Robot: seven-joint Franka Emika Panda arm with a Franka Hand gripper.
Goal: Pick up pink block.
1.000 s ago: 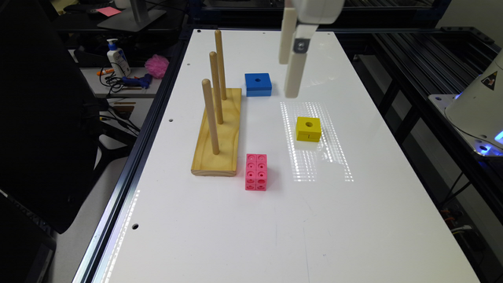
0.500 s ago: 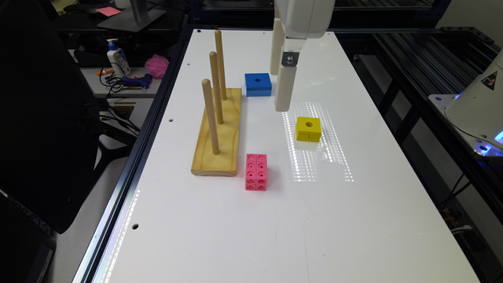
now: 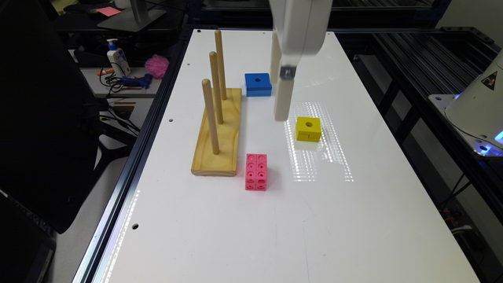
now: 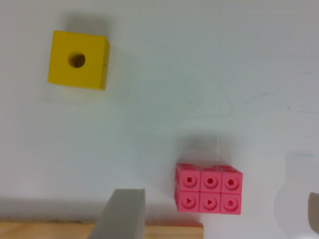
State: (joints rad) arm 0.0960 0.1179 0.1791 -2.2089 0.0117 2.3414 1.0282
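Dropping lower and nearer the pink block [image 3: 256,171] than half a second ago, the fingers [image 3: 282,104] hang spread wide, holding nothing, above the table [image 3: 353,220].

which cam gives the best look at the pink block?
The wrist view: the pink block sits close and unblocked, its grid of little cubes and their round holes clear. The exterior view shows it smaller but whole, on the white table beside the wooden peg base.
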